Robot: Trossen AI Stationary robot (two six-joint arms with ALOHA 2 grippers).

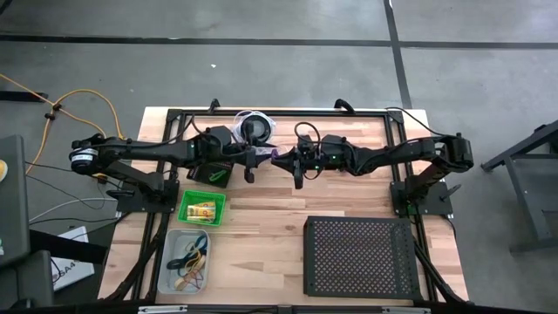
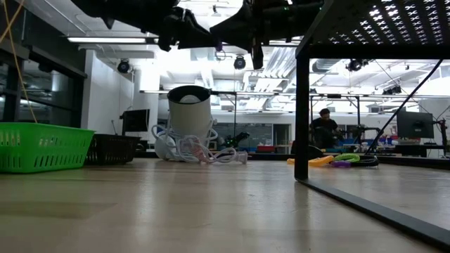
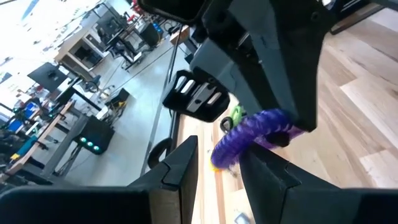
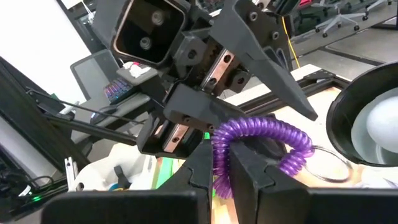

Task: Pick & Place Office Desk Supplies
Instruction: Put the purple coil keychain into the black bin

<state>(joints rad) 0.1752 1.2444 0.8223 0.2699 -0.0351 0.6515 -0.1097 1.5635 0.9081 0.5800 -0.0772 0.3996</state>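
Above the middle of the wooden table (image 1: 261, 222), both arms meet in the air with a purple coiled ring (image 1: 281, 155) stretched between them. From the right wrist view, the right gripper (image 4: 216, 167) has its fingers pinched together on one end of the ring (image 4: 258, 134). From the left wrist view, the left gripper (image 3: 219, 163) has its fingers a little apart with the ring's (image 3: 252, 134) other end between them, against one finger; whether they press on it I cannot tell. Just behind the grippers sits a white lamp with a black rim and white coiled cord (image 1: 254, 127). Nearer the front on the left, a green basket (image 1: 202, 208) holds little yellow packets (image 1: 201, 210), and a clear bin (image 1: 187, 261) beside it holds rubber-band loops (image 1: 190, 260). A black perforated tray (image 1: 361, 256) stands at front right
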